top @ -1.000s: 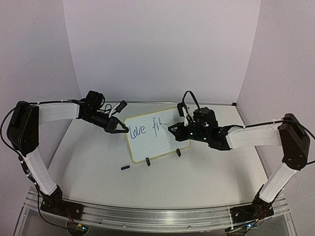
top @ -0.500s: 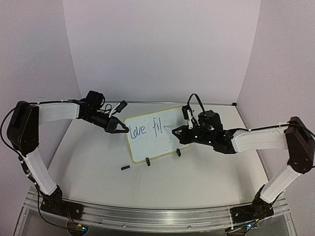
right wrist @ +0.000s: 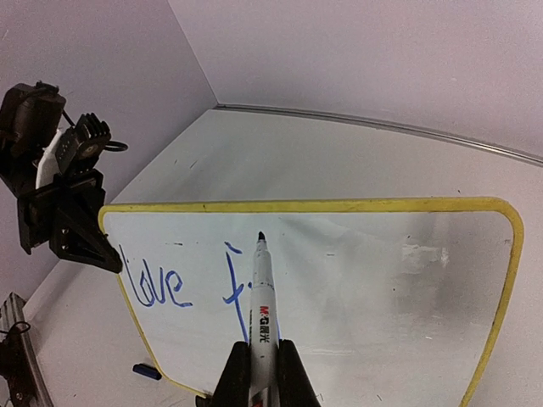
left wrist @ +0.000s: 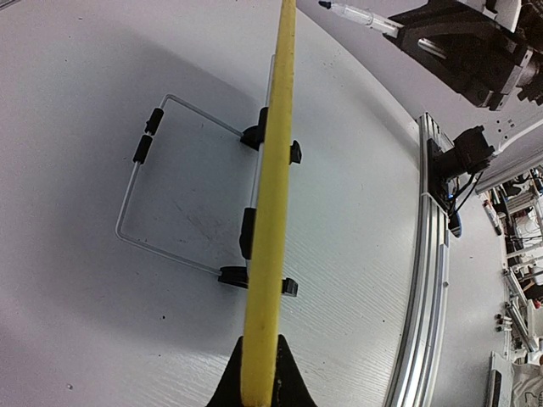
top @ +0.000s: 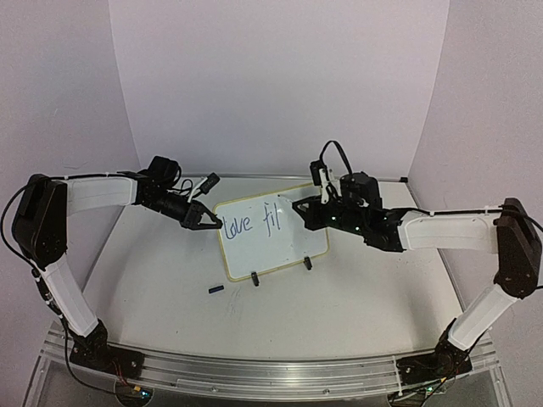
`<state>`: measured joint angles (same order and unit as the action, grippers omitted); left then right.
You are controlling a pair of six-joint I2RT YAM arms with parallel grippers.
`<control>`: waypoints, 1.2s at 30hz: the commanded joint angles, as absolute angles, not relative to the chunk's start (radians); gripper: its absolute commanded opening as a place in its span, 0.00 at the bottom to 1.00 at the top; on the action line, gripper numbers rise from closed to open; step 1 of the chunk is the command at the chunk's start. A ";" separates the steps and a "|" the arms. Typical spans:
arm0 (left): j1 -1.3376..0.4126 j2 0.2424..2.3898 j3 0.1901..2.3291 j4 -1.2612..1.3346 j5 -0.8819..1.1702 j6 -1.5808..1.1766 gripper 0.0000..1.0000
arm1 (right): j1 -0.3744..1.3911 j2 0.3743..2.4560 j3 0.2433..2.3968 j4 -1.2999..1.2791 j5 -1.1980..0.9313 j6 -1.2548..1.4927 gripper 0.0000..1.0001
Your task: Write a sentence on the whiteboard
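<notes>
The whiteboard [top: 284, 246] stands tilted on two black clip feet [top: 255, 279] at the table's middle. Blue writing [top: 253, 224] on it reads "love fil". My left gripper [top: 209, 223] is shut on the board's left yellow rim, which shows edge-on in the left wrist view [left wrist: 273, 195]. My right gripper [top: 307, 209] is shut on a white marker [right wrist: 261, 292]. The marker's tip is near the board's upper part, just right of the "f" [right wrist: 231, 275]. Whether the tip touches the board I cannot tell. The marker hides the letters after "f" in the right wrist view.
A small blue marker cap [top: 215, 289] lies on the table in front of the board's left corner. A wire stand [left wrist: 161, 195] reaches out behind the board. The metal rail [top: 254, 373] runs along the table's near edge. Walls close the back and sides.
My right gripper has carried the marker right and up toward the board's top edge. The second word still reads "fil". The left gripper and board have not moved.
</notes>
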<state>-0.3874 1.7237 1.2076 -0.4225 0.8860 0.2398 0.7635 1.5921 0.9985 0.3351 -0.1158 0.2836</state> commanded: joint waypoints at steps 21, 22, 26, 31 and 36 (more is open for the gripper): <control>-0.394 1.740 1.239 -0.436 0.830 0.292 0.00 | 0.760 1.637 0.967 0.328 -0.088 0.285 0.00; -0.395 1.740 1.238 -0.435 0.830 0.292 0.00 | 0.760 1.633 0.957 0.328 -0.092 0.287 0.00; -0.394 1.738 1.238 -0.436 0.830 0.292 0.00 | 0.761 1.619 0.918 0.330 -0.102 0.306 0.00; -0.394 1.738 1.238 -0.437 0.830 0.292 0.00 | 0.761 1.614 0.886 0.336 -0.128 0.323 0.00; -0.396 1.737 1.238 -0.437 0.827 0.292 0.00 | 0.761 1.586 0.876 0.328 -0.099 0.317 0.00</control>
<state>-0.3874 1.7241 1.2076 -0.4278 0.8852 0.2379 0.7628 1.6321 0.8867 0.3283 -0.1318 0.3126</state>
